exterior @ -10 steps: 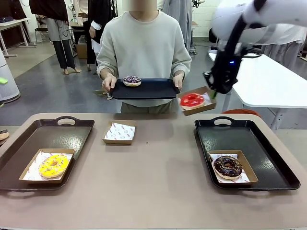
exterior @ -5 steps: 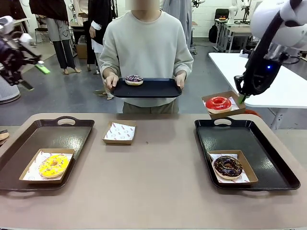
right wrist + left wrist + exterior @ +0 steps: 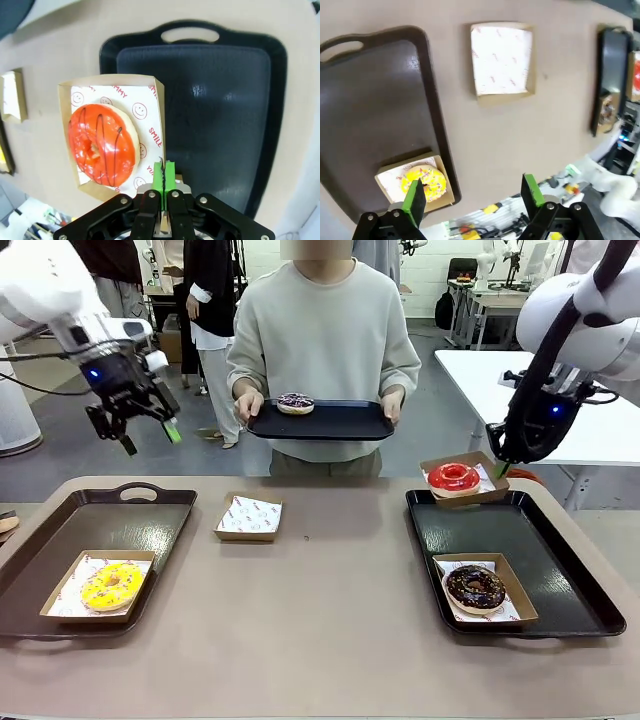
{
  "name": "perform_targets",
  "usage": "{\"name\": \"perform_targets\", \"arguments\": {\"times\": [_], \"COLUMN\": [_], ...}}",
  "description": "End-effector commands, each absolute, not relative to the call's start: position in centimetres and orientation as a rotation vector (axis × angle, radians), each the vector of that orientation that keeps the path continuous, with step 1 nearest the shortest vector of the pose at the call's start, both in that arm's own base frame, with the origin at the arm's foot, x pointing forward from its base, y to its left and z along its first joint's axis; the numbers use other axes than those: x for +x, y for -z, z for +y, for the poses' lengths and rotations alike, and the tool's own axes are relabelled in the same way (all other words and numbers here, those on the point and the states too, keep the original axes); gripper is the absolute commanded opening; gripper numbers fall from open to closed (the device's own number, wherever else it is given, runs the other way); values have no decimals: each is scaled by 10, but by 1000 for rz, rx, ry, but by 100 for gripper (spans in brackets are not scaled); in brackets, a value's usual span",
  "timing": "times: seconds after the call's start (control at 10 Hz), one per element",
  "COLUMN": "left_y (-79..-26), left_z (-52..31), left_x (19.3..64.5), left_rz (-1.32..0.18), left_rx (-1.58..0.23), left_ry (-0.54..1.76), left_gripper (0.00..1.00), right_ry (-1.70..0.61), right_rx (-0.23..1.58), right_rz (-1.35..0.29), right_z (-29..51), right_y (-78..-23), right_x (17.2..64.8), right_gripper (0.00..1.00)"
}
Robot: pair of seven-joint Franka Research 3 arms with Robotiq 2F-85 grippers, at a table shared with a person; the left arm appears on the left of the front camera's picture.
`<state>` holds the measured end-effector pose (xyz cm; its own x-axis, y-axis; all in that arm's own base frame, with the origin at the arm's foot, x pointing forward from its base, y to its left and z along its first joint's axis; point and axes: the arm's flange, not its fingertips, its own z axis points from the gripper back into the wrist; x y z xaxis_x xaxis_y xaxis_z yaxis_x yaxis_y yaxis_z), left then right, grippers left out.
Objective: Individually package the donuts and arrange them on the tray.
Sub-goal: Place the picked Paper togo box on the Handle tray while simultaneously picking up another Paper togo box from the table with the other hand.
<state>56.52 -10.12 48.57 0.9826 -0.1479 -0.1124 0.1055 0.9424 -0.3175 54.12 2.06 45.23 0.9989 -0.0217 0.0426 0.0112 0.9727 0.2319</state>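
The right pincer (image 3: pixel 500 468) is pressed together on the rim of the cardboard box (image 3: pixel 460 498) carrying the red donut (image 3: pixel 453 477), at the right tray's (image 3: pixel 520 540) far end by the desk's (image 3: pixel 330 620) far edge; its pads (image 3: pixel 158 175) hide the pinched rim, and whether box touches tray I cannot tell. The left pincer (image 3: pixel 150 438) hangs spread above the desk's left part, one finger (image 3: pixel 414 200) cutting across the boxed yellow donut (image 3: pixel 427 180) on the left tray (image 3: pixel 120 520). The chocolate donut (image 3: pixel 475 587) sits boxed on the right tray, the purple donut (image 3: pixel 295 403) on a black tray (image 3: pixel 340 422) the person holds.
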Motion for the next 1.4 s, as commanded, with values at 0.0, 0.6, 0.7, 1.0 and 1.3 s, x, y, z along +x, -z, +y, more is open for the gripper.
{"name": "perform_targets", "arguments": {"times": [0.0, 0.6, 0.7, 1.0, 1.3], "left_y": [-467, -411, -402, -378, -378], "left_z": [-128, -220, -227, -235, -235], "left_x": [557, 572, 575, 572, 577], "left_rz": [134, -40, -83, -199, -175], "left_rx": [-189, -78, -54, 10, -22], "left_ry": [143, 120, 114, 135, 164], "left_gripper": [100, 100, 100, 100, 100], "right_ry": [8, 8, 8, 8, 8], "right_rx": [231, 231, 231, 231, 231], "right_rz": [-53, -53, -53, -53, -53], "right_z": [22, 22, 22, 22, 22], "right_y": [-460, -460, -460, -460, -460], "right_x": [542, 542, 542, 542, 542], "right_gripper": [1, 1, 1, 1, 1]}}
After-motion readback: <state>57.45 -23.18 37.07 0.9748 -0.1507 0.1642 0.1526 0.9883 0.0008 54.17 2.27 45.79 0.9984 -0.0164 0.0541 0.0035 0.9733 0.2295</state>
